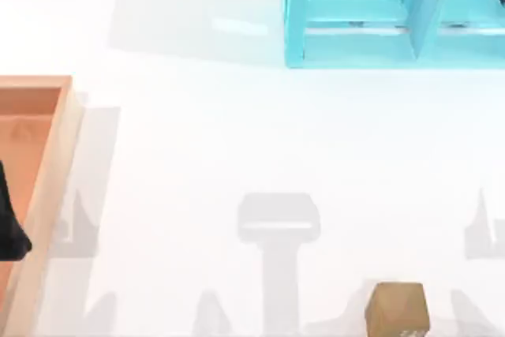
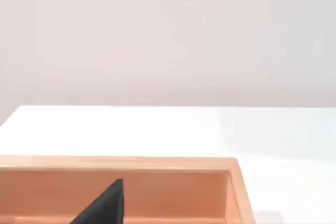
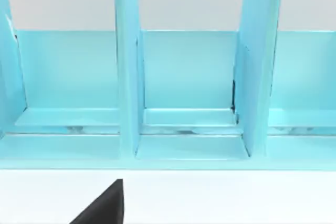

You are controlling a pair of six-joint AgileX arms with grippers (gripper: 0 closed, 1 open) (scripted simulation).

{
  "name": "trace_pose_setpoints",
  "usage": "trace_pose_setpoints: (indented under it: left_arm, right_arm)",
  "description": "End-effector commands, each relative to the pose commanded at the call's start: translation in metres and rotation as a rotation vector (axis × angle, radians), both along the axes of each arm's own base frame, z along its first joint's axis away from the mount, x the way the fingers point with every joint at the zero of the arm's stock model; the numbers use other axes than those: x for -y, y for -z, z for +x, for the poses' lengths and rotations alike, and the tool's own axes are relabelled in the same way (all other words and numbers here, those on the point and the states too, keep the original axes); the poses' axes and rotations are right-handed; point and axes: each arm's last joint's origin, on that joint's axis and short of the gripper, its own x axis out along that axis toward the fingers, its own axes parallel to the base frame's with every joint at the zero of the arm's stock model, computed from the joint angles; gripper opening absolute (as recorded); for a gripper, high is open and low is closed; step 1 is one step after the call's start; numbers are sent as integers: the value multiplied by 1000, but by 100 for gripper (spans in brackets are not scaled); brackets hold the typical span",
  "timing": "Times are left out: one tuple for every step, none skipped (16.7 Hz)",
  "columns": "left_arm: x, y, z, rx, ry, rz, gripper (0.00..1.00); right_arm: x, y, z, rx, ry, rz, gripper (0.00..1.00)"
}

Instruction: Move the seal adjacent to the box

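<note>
Nearest me, at the near edge of the white surface (image 1: pixel 237 140) right of centre, the seal (image 1: pixel 398 308) sits free, well apart from the box (image 1: pixel 47 187) at the left edge. My left pincer (image 1: pixel 11 226) shows as a dark shape over the box's interior and my right pincer (image 3: pixel 102 205) as a dark tip facing the shelf; I cannot tell how wide either stands. Farthest back on the right stands the turquoise shelf unit (image 1: pixel 355 13), its compartments open toward me.
</note>
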Motion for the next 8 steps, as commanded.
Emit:
trace_pose_setpoints:
  left_arm:
    - [0, 0, 0, 0, 0, 0, 100]
    - [0, 0, 0, 0, 0, 0, 100]
    - [0, -1, 0, -7, 1, -6, 100]
    - [1, -4, 0, -23, 2, -19, 100]
    - [1, -9, 1, -46, 4, -38, 100]
    - [2, -15, 2, -79, 5, -65, 100]
    - [3, -22, 3, -120, 6, -96, 100]
    - [4, -31, 6, -169, 6, -130, 100]
  right_arm:
    - [0, 0, 0, 0, 0, 0, 100]
    - [0, 0, 0, 0, 0, 0, 100]
    - [0, 0, 0, 0, 0, 0, 100]
    - [0, 0, 0, 0, 0, 0, 100]
    - [0, 0, 0, 0, 0, 0, 100]
    - [0, 0, 0, 0, 0, 0, 100]
    - [0, 0, 0, 0, 0, 0, 100]
    - [0, 0, 0, 0, 0, 0, 100]
